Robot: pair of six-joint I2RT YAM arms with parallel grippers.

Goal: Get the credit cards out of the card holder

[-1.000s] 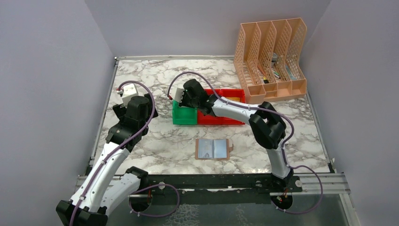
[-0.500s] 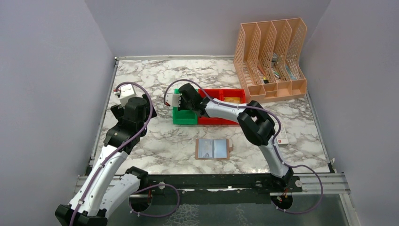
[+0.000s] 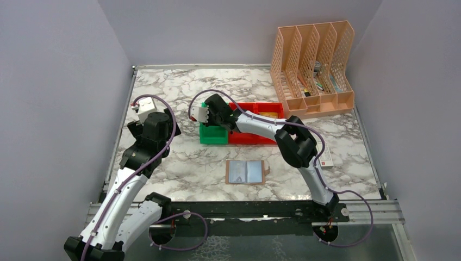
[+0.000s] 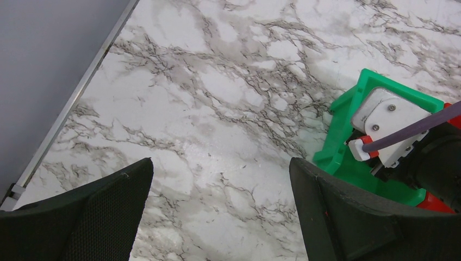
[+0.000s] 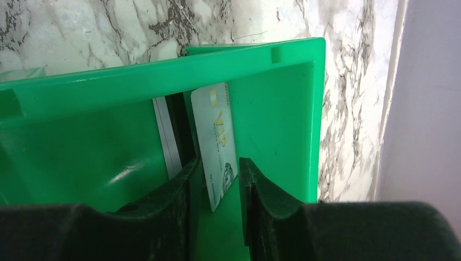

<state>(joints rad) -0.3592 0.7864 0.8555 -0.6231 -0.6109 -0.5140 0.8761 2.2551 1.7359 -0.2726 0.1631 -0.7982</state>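
The brown card holder lies open on the marble table, its light blue lining up. My right gripper reaches down into the green bin. In the right wrist view the gripper is narrowly open around a pale gold "VIP" credit card, which stands in the bin with a gap at the right finger. A silver-grey card and a black card stand beside it. My left gripper is open and empty above bare table, left of the bin.
Red bins adjoin the green one on its right. A white box with a red mark lies right of the card holder. An orange file rack stands at the back right. Walls close in the table's left, back and right.
My right arm has reached down, its gripper now in the green bin and its elbow nearer the middle, uncovering the white box. The left arm and card holder have not moved.
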